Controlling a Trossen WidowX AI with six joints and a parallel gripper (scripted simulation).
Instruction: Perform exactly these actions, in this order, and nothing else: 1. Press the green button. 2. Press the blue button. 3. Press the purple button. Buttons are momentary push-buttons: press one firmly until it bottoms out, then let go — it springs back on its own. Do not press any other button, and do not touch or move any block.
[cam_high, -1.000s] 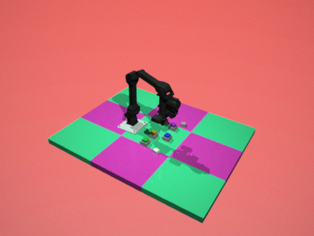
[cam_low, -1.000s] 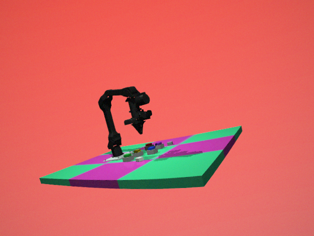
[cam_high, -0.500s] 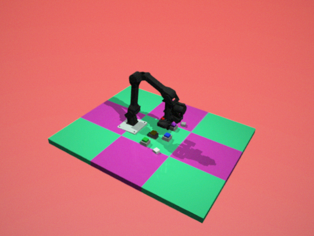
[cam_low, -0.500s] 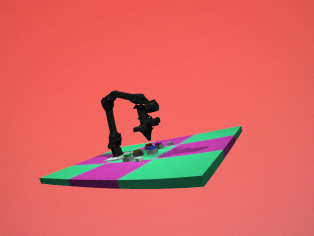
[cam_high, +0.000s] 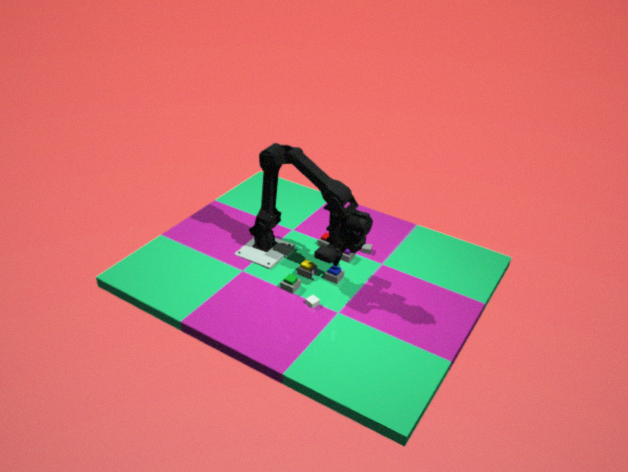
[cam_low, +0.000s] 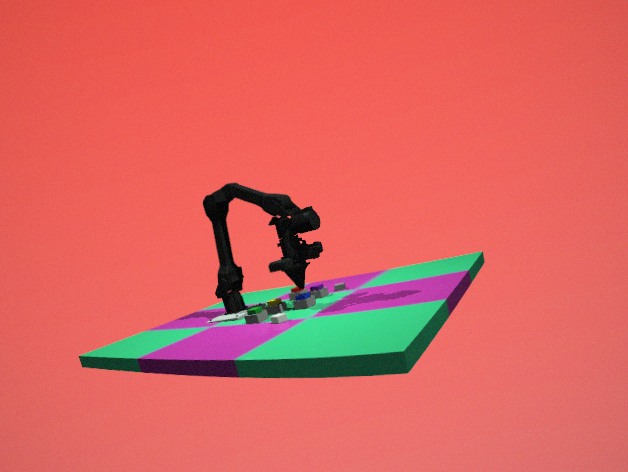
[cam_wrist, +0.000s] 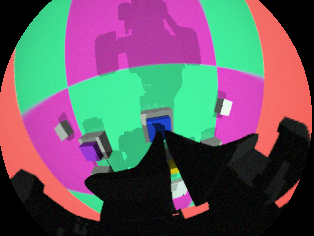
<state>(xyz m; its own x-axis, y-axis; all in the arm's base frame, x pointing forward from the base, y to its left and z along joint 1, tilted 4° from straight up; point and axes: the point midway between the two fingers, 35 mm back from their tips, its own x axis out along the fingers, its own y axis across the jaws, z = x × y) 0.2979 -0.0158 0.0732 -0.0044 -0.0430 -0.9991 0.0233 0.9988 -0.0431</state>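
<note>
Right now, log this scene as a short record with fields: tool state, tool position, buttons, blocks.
tool state: tool shut, holding nothing
tool position: pointing down, tip just above the blue button in the wrist view; contact cannot be told
buttons: green button, yellow button, red button, purple button, each on a grey base
blocks: white block near the green button; grey block beyond the arm

Green button (cam_high: 290, 278), blue button (cam_high: 334, 271) and purple button (cam_wrist: 88, 151) each cap a small grey base on the checkered counter (cam_high: 370, 365).
</note>
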